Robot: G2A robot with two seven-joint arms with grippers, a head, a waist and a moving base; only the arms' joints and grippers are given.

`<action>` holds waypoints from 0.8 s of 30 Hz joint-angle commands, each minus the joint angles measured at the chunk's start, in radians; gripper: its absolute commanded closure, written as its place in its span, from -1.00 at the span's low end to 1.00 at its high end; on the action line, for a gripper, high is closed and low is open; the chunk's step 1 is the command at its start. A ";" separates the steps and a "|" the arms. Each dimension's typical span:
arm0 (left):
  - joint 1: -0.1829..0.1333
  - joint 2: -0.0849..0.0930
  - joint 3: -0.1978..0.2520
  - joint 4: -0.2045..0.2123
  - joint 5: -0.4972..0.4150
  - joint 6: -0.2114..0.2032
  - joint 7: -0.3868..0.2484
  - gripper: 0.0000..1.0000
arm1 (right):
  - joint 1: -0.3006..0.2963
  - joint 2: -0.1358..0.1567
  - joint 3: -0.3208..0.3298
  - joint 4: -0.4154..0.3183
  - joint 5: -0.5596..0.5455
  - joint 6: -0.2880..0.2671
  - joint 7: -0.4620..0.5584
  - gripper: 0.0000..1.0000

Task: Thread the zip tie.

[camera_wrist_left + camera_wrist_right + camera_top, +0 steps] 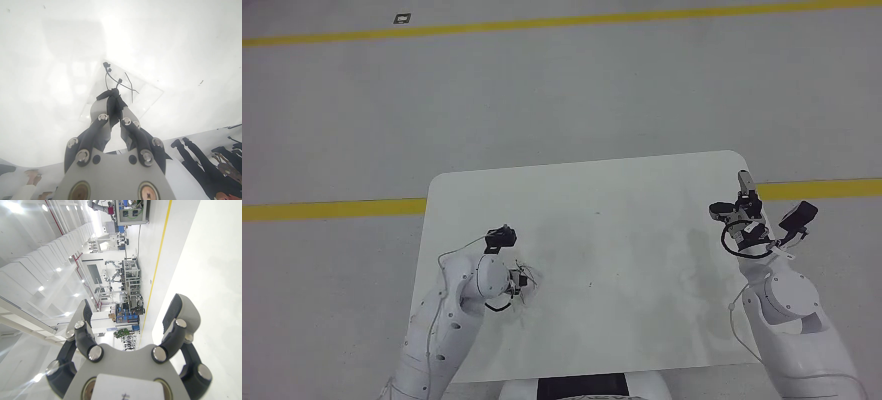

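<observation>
On the white, round-cornered worktop (642, 200), largest element of the scene, two white robot arms are stationed at opposite sides.

Right gripper (132, 307): at the worktop's right edge, toward the far right corner. Its jaws are spread wide and nothing lies between the black ribbed pads (87, 311), which touch no object.

Left gripper (113, 94): lowered close to the worktop's left edge, nearer the front edge than the far one. Its jaws are pressed together at the tips, which are wrapped in black material.

Clear, flat, square plastic tray (151, 98): lying on the worktop directly beneath the left gripper's tips.

Thin black plastic zip ties (120, 81): a small cluster resting on the clear tray, with their square heads pointing away from the gripper. The strands converge at the closed fingertips, which pinch the tail end of the cluster. How many strands are actually caught cannot be told. One loose black strip (130, 89) lies just beside them, crossing another strand.
</observation>
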 commanded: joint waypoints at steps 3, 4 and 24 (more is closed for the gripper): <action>0.016 0.009 -0.012 -0.031 -0.005 0.012 0.000 1.00 | 0.000 0.000 0.000 0.000 0.000 0.000 0.000 -1.00; 0.017 0.011 -0.014 -0.035 -0.005 0.013 0.000 1.00 | 0.000 0.000 0.000 0.000 0.000 0.000 0.000 -1.00; 0.090 0.055 -0.074 -0.185 -0.057 0.012 0.000 1.00 | 0.000 0.000 0.000 0.000 0.000 0.000 0.000 -1.00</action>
